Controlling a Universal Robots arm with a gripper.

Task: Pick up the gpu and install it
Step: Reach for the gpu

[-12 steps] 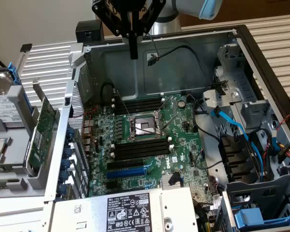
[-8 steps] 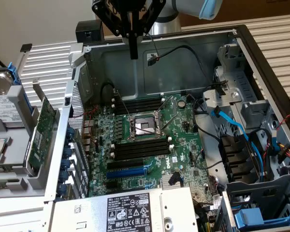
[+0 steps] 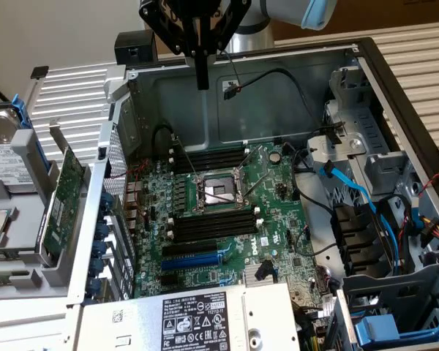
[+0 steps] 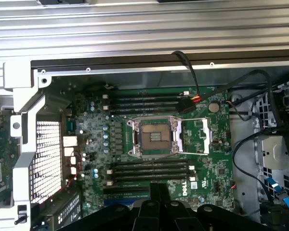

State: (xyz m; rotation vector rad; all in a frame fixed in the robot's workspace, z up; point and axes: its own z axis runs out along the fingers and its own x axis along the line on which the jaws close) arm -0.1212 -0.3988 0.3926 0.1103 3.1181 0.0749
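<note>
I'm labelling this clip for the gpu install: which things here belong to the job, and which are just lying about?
Job: gpu, standing outside the case at the exterior view's left; gripper, shut and empty above the case; motherboard.
Not part of it: hard drive; power supply; blue cables; memory sticks.

— What did the arm (image 3: 274,11) look like?
— Smooth silver-grey tubing, with a pale blue cap (image 3: 318,13) on one joint.
— And the gripper (image 3: 202,79)?
— All black. Angular linkage bars spread from the wrist and narrowed into slim, flat fingers (image 3: 202,69). The wrist view showed rounded black knuckles at its base.
</note>
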